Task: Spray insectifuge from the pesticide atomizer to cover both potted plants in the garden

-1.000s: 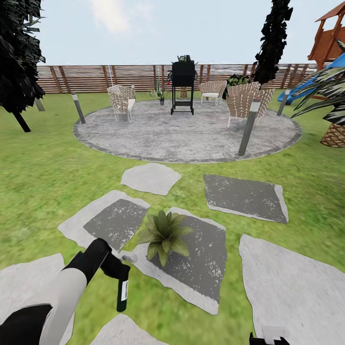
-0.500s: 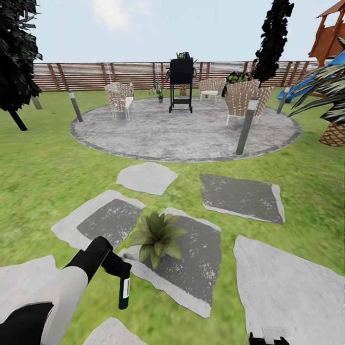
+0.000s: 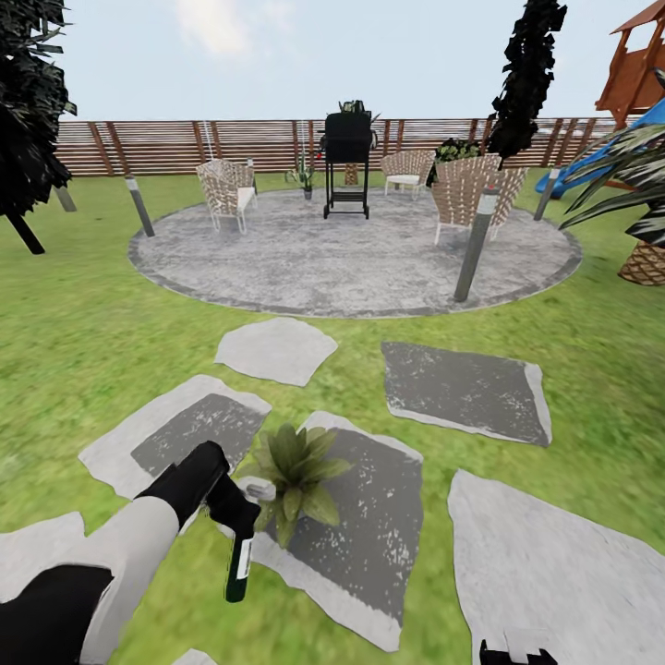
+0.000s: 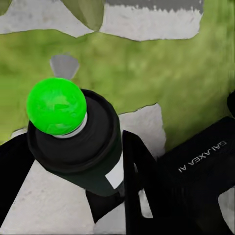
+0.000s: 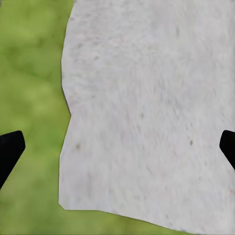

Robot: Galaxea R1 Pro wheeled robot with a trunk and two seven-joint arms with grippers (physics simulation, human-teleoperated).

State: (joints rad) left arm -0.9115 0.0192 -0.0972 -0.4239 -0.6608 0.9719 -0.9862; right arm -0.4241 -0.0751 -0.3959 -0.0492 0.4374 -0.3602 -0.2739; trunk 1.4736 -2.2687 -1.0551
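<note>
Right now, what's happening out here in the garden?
The left gripper holds the pesticide atomizer, jaws shut on its dark body, the bottle hanging over the lawn beside a potted plant on a stepping stone. The right gripper is open over a pale stone. No spray is visible.

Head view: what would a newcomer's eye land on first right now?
Likely the left end effector holding the dark pesticide atomizer low at the left, right beside a leafy potted plant on a grey stepping stone. Beyond, the round patio with a black grill and wicker chairs before the wooden fence.
</note>
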